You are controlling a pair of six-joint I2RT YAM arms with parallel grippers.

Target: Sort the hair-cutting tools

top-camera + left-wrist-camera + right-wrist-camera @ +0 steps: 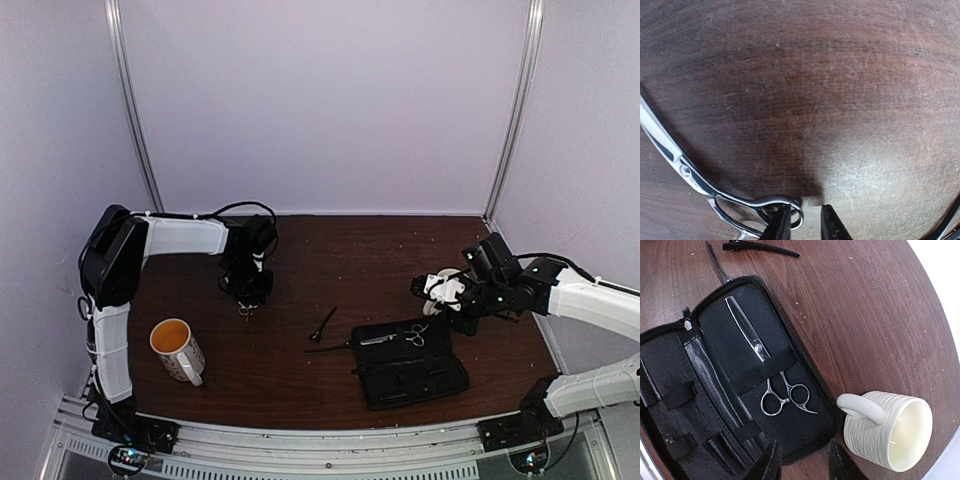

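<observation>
Looked down on a scratched, dark wood-grain table [330,250]. Found a black fabric case [670,410] lying zipped open by the near edge, right of centre. Held slim silver toothed scissors [760,347] under a strap, blades toward the left edge, rings toward the right. Spotted a ribbed white mug [867,440] just beside the case, and a pale mug [185,362], orange inside, by the left near corner. Caught two thin black clips [760,247] off the case's left end. Saw second scissors [690,175] flat toward the left edge, blades slanting away from the left gripper [802,225], parted narrowly at a ring handle. Noted the right gripper [802,460] parted over the case's edge.
</observation>
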